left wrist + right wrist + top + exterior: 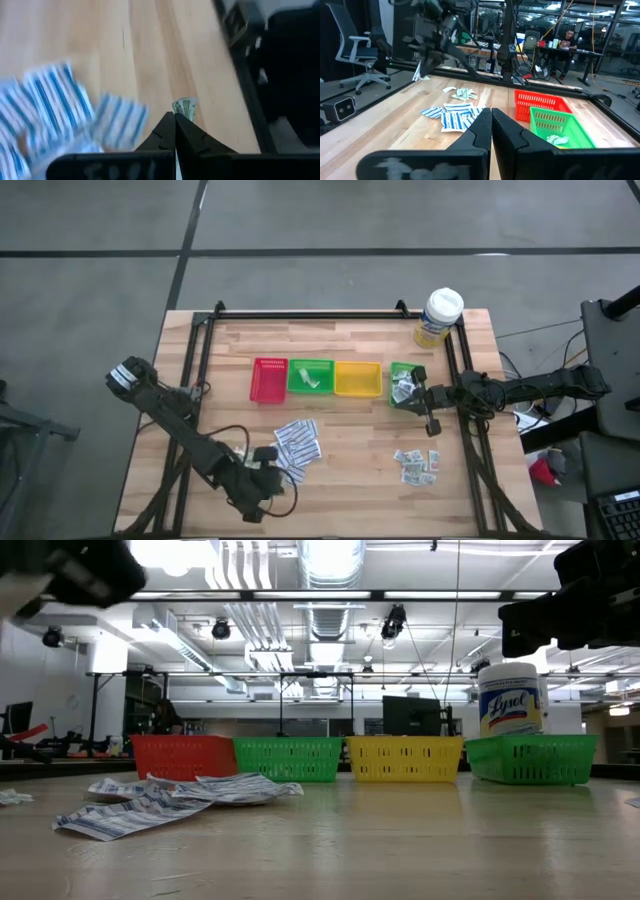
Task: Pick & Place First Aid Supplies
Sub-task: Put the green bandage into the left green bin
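On the wooden table (350, 470), thin blue-striped white paper packets (297, 444) lie fanned nr left pincer (262, 480), pressed together, empty; light, floppy, slippery — pinch an overhanging edge. Right pincer (432, 423) also shut, by the end green tray (404, 368).

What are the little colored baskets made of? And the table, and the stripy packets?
The red basket and its green and yellow neighbors look like plastic: bright, a bit shiny, with slotted see-through walls. The table looks like wood, made of long pale boards with visible grain and a smooth finish. The blue-striped packets look like thin printed paper, since they lie flat and crinkle, though they could be coated.
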{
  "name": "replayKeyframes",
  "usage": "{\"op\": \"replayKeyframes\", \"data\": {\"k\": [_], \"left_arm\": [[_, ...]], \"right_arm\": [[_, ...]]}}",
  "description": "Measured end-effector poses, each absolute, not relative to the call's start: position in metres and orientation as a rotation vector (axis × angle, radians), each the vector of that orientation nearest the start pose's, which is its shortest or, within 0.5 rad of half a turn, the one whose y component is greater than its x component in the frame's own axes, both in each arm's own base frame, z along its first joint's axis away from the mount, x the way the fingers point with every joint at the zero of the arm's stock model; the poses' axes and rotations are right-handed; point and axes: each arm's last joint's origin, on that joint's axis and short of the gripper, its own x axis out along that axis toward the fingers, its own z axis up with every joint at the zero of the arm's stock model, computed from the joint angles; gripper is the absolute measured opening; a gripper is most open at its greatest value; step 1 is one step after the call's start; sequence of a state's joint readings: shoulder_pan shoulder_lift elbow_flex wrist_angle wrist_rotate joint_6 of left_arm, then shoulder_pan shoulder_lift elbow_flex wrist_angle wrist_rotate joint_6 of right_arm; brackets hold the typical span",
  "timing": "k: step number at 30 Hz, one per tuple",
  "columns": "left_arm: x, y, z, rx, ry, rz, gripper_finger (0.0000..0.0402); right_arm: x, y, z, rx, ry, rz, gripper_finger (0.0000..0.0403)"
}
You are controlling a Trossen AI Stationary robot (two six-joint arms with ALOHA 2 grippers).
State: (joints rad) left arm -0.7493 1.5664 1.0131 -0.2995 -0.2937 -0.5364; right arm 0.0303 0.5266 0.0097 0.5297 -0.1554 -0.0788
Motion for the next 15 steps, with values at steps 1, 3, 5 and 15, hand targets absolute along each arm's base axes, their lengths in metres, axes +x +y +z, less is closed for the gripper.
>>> {"op": "replayKeyframes", "data": {"k": [1,3,5,15], "left_arm": [[0.243,-0.213,0.220,-0.058,0.786,-0.210,0.0000],[0.247,-0.214,0.225,-0.021,0.709,-0.199,0.0000],[0.250,-0.214,0.230,0.016,0.633,-0.170,0.0000],[0.258,-0.200,0.238,0.281,0.447,0.183,0.0000]], "right_arm": [[0.131,0.008,0.169,-0.079,-0.020,0.184,0.0008],[0.131,0.008,0.169,-0.079,-0.020,0.184,0.0008],[0.131,0.008,0.169,-0.079,-0.020,0.184,0.0008],[0.131,0.008,0.169,-0.079,-0.020,0.184,0.0008]]}}
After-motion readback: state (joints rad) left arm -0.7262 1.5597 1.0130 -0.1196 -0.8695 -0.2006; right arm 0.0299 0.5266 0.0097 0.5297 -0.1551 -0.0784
